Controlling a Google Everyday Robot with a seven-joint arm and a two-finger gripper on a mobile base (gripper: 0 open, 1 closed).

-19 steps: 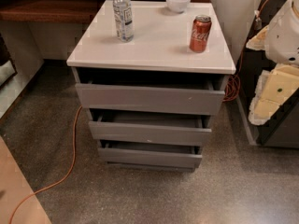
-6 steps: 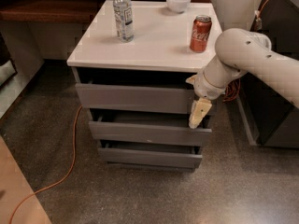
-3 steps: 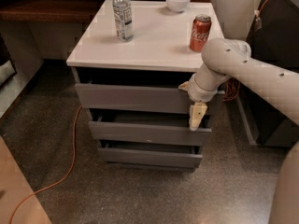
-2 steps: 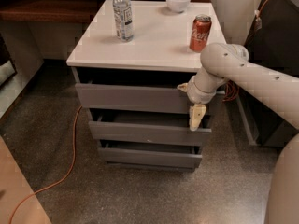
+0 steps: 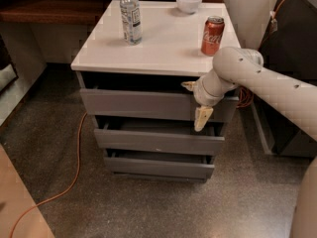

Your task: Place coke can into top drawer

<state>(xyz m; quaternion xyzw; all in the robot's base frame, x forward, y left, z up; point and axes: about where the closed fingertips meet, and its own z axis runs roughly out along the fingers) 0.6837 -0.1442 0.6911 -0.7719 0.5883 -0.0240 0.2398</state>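
At right end of top drawer (image 5: 133,103) front: my gripper (image 5: 196,103), claw spread, one fingertip (image 5: 188,86) at front's upper edge, other hanging down over panel. Step in hand, as I judge: opening drawer (only slightly ajar, dark gap under cabinet top (image 5: 163,43)). Coke can (image 5: 212,35) untouched, upright on that top near right edge, above my wrist. Next: pull front straight outward, then go up for can. Readable: white Coca-Cola script on can; water bottle (image 5: 131,16) label illegible.

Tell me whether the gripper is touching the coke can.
Apart. The camera view shows the coke can standing on the cabinet top, while the gripper sits lower, at the front of the top drawer.
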